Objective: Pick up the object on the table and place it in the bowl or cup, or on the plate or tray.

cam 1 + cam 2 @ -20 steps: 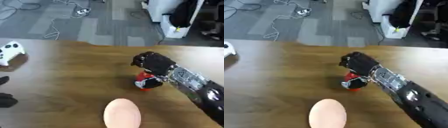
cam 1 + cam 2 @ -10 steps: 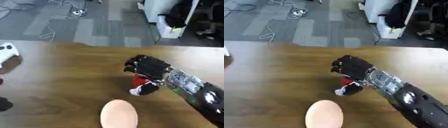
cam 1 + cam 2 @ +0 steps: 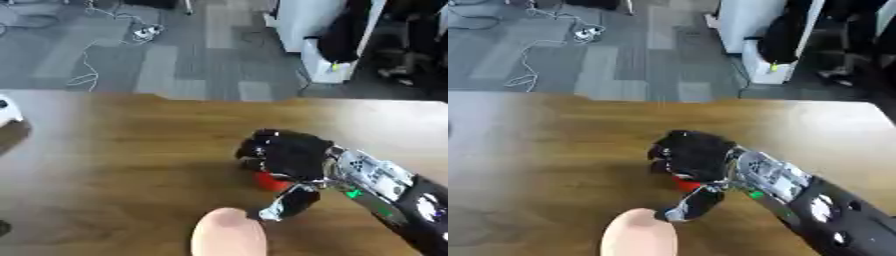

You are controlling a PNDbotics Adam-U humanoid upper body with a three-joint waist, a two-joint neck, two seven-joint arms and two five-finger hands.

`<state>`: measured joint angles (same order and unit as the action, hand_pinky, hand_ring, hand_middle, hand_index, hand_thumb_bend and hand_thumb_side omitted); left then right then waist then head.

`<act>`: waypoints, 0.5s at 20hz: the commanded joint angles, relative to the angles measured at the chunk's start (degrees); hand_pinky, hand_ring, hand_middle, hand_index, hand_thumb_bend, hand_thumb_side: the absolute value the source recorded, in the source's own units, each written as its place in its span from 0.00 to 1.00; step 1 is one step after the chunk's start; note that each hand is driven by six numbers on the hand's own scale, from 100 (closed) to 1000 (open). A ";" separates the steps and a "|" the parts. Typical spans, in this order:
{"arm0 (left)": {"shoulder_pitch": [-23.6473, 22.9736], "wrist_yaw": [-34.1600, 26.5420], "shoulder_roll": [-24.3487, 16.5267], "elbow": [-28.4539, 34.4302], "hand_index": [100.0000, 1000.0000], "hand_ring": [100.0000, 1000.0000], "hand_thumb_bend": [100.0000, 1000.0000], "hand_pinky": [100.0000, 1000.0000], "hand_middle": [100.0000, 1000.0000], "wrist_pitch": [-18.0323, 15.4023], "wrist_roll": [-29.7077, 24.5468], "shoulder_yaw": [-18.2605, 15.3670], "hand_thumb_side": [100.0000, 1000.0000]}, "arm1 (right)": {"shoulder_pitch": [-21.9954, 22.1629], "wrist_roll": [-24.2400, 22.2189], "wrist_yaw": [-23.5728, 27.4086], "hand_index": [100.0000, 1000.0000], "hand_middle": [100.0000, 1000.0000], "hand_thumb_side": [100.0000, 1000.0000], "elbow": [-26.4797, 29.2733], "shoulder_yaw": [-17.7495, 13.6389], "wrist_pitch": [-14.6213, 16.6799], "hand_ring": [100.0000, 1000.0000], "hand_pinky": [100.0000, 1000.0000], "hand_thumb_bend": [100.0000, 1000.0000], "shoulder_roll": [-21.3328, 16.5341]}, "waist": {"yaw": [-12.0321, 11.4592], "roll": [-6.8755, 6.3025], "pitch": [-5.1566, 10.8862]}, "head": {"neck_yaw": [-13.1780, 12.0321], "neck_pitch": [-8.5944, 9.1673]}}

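Left eye view: my right hand (image 3: pixel 289 157) curls over a red object (image 3: pixel 271 182) mid-table; probably small, light, rigid; I'm not gripping it yet.

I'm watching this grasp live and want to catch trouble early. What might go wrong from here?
The right hand is curled over the red object, which is mostly hidden and not yet gripped; it may slip out on lifting. The pale pink oval thing at the near edge lies right next to the thumb and might get knocked. No bowl, cup or tray is clearly visible, so the drop-off is uncertain.
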<state>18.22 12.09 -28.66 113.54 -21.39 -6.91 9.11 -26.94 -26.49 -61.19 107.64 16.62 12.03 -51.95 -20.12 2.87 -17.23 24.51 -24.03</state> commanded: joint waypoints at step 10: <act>-0.12 0.98 0.41 1.05 0.73 1.00 0.00 0.71 0.58 -0.26 0.68 -1.06 0.71 | -0.26 4.99 1.21 0.82 0.77 0.73 -0.82 -1.89 -2.27 0.79 0.75 0.44 -1.47 | -0.06 -0.73 -0.57 | 0.42 0.20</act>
<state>17.89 12.74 -28.05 113.54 -21.67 -6.52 8.76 -26.83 -22.21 -60.32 106.78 15.74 10.13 -51.92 -20.18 2.48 -18.69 24.51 -24.05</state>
